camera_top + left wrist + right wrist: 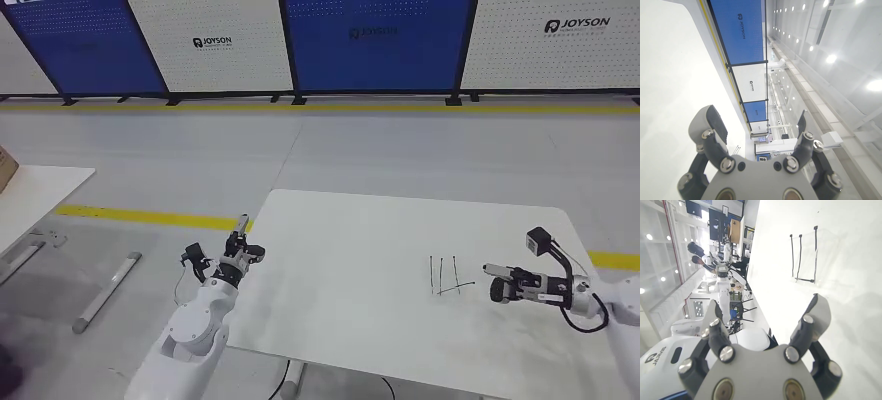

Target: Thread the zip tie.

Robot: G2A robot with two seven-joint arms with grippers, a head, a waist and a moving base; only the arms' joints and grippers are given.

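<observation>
Several black zip ties [446, 275] lie flat on the white table [340, 270], toward its right side; most run side by side and one lies across their ends. In the right wrist view the zip ties [800, 255] rest a short way beyond my right gripper [764, 298], which is open and holds nothing. From above, that right gripper [490, 280] sits just to the right of the ties. My left gripper [241, 224] stands at the table's left edge, far from them. The left gripper [757, 111] is open and empty, with the zip ties [737, 148] tiny in the distance.
A second white table [30, 195] with a cardboard box [5, 165] stands off to the left across a gap of floor. Blue and white partition panels [380, 45] line the back. Bare table surface stretches between the two arms.
</observation>
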